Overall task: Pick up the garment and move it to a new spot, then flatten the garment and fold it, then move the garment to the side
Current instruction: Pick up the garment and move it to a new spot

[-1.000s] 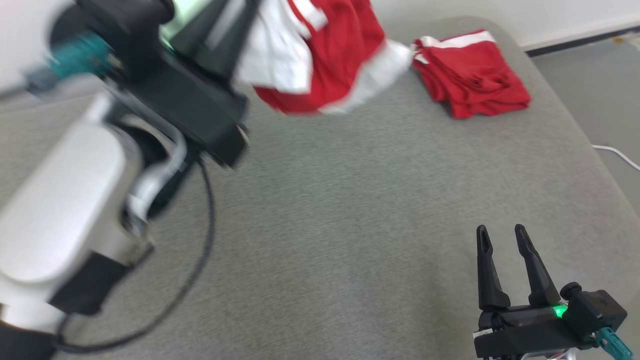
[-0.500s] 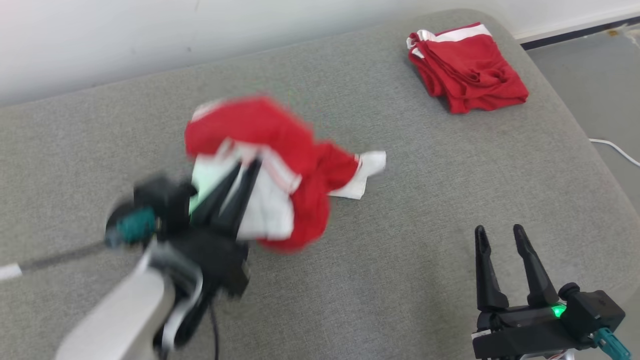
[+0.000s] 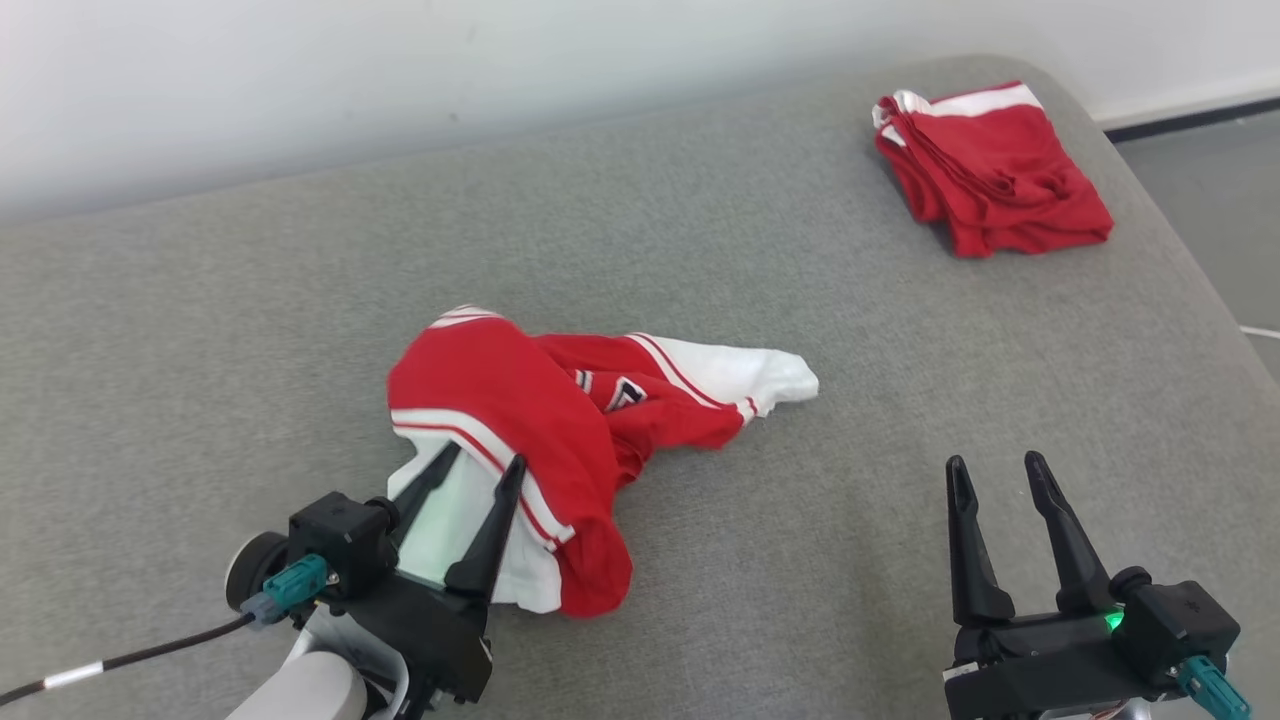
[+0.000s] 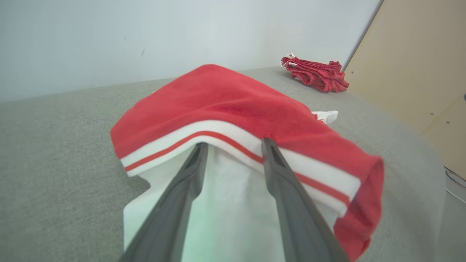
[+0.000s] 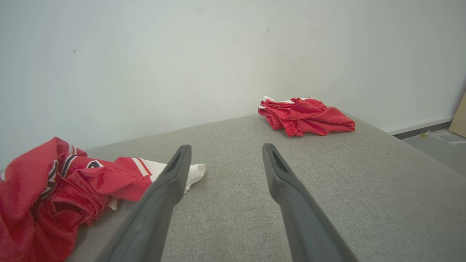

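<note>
Garment (image 3: 520, 400): crumpled, red and white, lying centre-left on the grey fabric surface (image 3: 800, 550).
Left end effector (image 3: 486, 458): fingers parted, tips over the garment's striped hem, white cloth between them.
Right end effector (image 3: 996, 462): wide open, empty, well apart from the garment.
Folded red garment (image 3: 1000, 165): far right corner.

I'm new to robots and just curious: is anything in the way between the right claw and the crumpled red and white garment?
Nothing visible. Bare grey cushion lies between the right gripper and the crumpled garment. The folded red garment sits far off at the back right corner, out of the way.
</note>
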You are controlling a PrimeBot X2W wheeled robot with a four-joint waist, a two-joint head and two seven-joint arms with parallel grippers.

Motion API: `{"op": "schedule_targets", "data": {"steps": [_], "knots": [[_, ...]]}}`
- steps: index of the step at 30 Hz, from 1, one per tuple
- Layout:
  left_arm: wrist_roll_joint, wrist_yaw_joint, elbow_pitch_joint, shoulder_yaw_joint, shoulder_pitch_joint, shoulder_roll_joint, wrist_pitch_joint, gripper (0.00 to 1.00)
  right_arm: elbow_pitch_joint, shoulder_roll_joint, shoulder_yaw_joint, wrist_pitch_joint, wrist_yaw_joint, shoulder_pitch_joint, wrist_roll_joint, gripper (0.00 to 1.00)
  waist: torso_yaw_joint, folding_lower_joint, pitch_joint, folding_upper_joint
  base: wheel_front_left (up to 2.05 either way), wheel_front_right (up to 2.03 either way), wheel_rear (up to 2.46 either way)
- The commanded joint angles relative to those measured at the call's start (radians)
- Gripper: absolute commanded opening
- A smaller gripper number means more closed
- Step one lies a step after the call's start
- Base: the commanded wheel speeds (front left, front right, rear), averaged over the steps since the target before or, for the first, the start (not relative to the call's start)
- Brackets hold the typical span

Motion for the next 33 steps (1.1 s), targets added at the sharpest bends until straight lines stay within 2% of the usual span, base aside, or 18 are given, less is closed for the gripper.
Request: {"op": "schedule_targets", "data": {"steps": [1, 11, 19, 26, 33], "knots": [[0.022, 0.009, -0.017, 0.015, 0.008, -0.006, -0.023, 1.0, 0.0, 0.0, -0.006, 0.0, -0.003, 0.014, -0.016, 1.0, 0.052, 0.0, -0.051, 0.0, 0.0, 0.0, 0.0], [0.076, 0.072, -0.1, 0.125, 0.078, 0.006, -0.055, 1.0, -0.011, 0.0, -0.036, 0.006, -0.003, 0.046, -0.047, 1.0, 0.183, 0.0, -0.156, 0.0, 0.0, 0.0, 0.0], [0.147, 0.104, -0.18, 0.268, 0.205, 0.035, -0.054, 1.0, -0.038, 0.0, -0.048, 0.027, -0.003, 0.076, -0.048, 1.0, 0.282, 0.0, -0.206, 0.0, 0.0, 0.0, 0.0], [0.211, 0.088, -0.255, 0.389, 0.332, 0.044, -0.055, 1.0, -0.053, 0.0, -0.063, 0.034, -0.003, 0.097, -0.045, 1.0, 0.326, 0.0, -0.223, 0.0, 0.0, 0.0, 0.0], [0.269, 0.058, -0.291, 0.478, 0.443, 0.012, -0.055, 1.0, -0.061, 0.0, -0.075, 0.039, -0.003, 0.124, -0.04, 1.0, 0.335, 0.0, -0.232, 0.0, 0.0, 0.0, 0.0]]}}
